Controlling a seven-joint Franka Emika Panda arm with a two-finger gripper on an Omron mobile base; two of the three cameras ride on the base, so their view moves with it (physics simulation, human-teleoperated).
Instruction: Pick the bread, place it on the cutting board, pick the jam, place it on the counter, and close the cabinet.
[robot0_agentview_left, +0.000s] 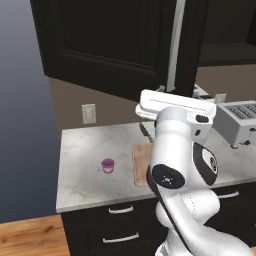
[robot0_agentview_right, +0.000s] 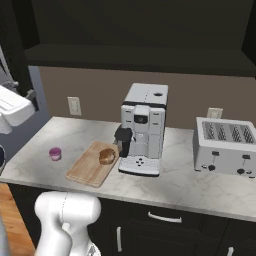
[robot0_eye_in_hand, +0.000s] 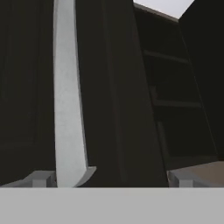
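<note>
Dark panelled kitchen walls frame our work: the large black-brown upper cabinet (robot0_agentview_left: 107, 45) hangs with its door swung open toward us, over the white-grey veined marble counter (robot0_agentview_left: 82, 172). On that slab the small rounded brown loaf of bread (robot0_agentview_right: 106, 156) already lies on the flat light-tan wooden cutting board (robot0_agentview_right: 90, 167), and the tiny purple-magenta jam jar (robot0_agentview_left: 107, 165) stands on bare marble at about nine o'clock from the board, well apart from it. So we judge only the door is left to shut.

In the hand view our two-finger gripper (robot0_eye_in_hand: 111, 178) has its jaws spread wide with nothing between them, and the long vertical silver bar handle (robot0_eye_in_hand: 66, 96) rises just beside the left tip, at roughly eleven o'clock.

We expect the door to be stiff, hinged and fairly heavy, swinging on an arc rather than lifting; the smooth metal bar could slip, so a push on the flat panel near the handle edge looks safest. Shelves show at one o'clock inside. A white coffee machine (robot0_agentview_right: 144, 127) and silver toaster (robot0_agentview_right: 227, 145) sit below, clear of the door's swing.
</note>
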